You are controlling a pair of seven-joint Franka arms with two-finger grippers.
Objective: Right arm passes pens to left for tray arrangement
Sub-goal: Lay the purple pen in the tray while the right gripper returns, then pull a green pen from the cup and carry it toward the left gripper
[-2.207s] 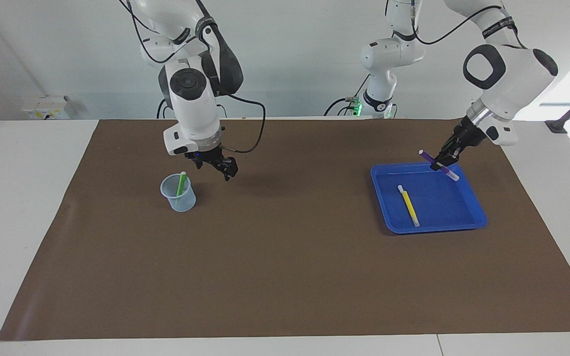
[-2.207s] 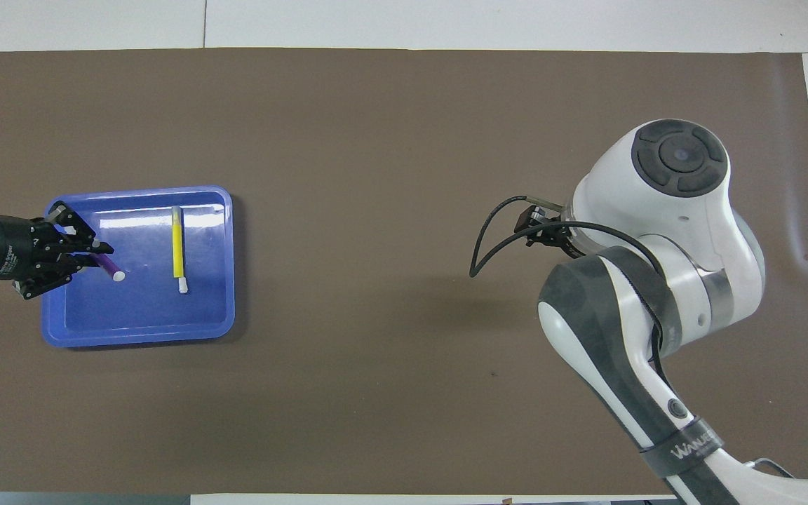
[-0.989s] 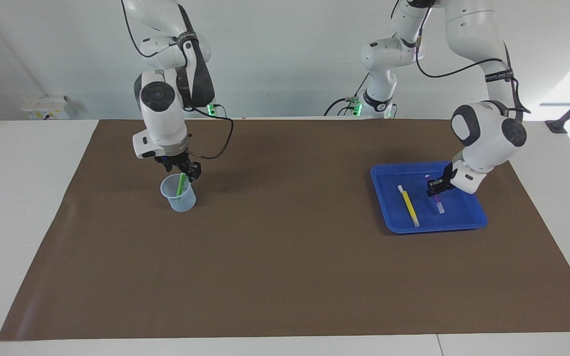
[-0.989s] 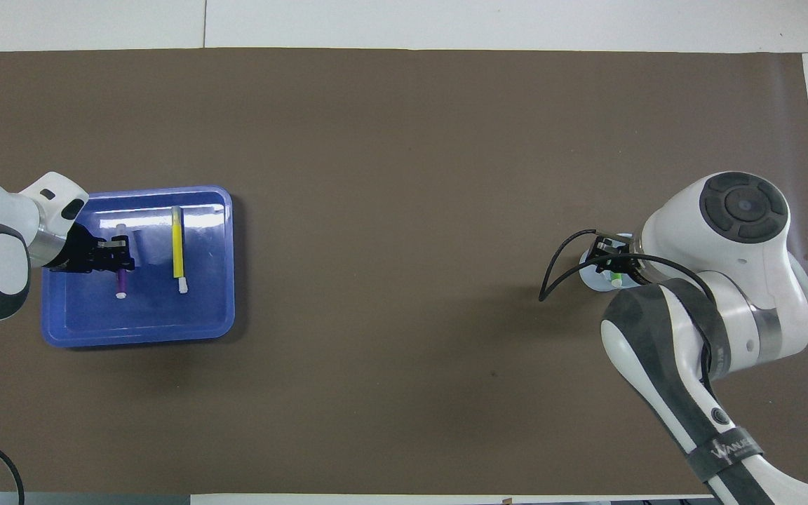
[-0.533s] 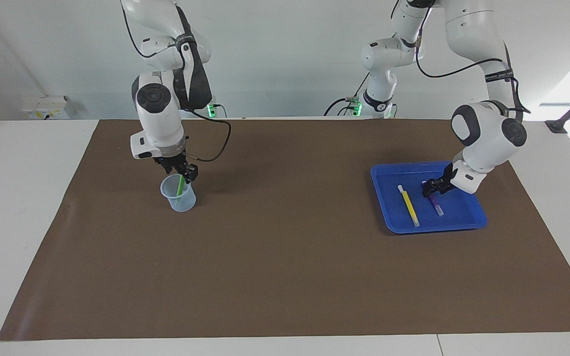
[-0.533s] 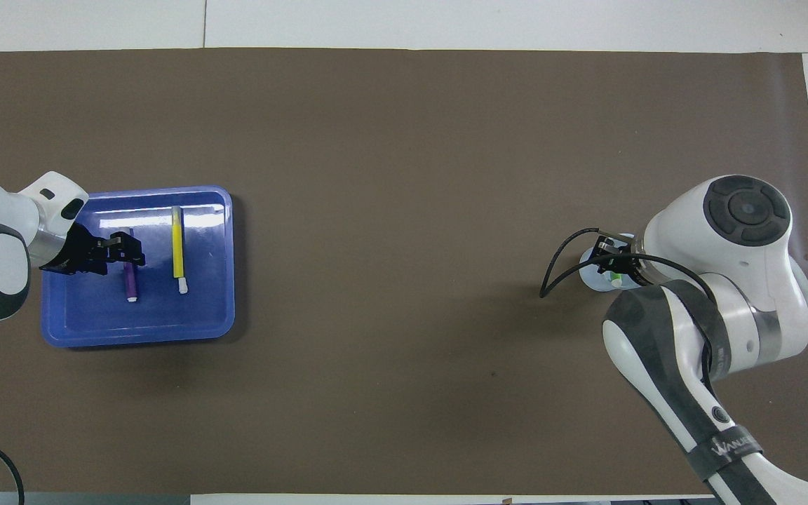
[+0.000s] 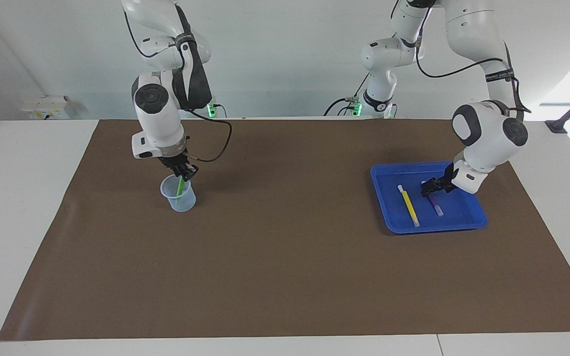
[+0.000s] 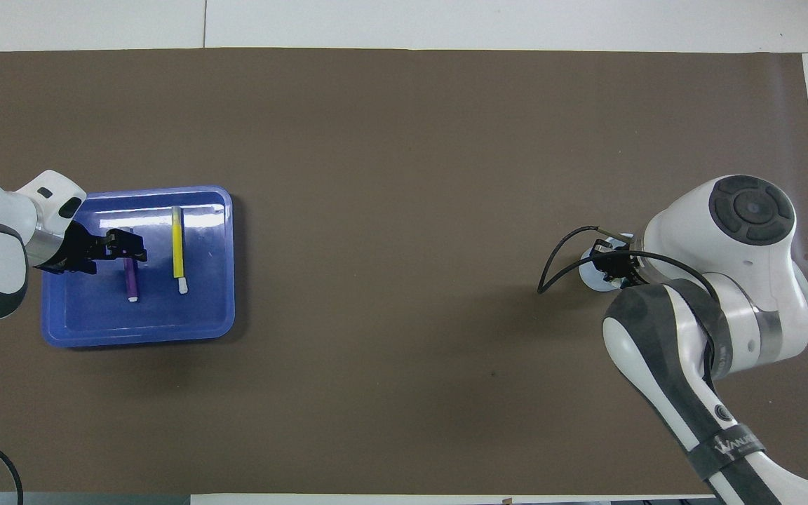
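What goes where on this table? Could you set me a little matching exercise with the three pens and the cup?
Things:
1. slim yellow marker pen
2. slim purple marker pen
3. slim green marker pen
4. small translucent bluish plastic cup

Places:
A. standing in the cup
B. lying in the shallow blue plastic tray, under the left end effector
C. lying in the tray, nearer the cup
D. on the brown mat

Pairs: 1-C, 2-B, 3-A, 4-D

My right arm bends steeply down toward its own end of the worktop, wrist nearly vertical, right pincer (image 7: 184,173) pointing downward with fingertips partly open. My left arm folds low at its end, left pincer (image 7: 427,187) pointing down, tips spread apart.
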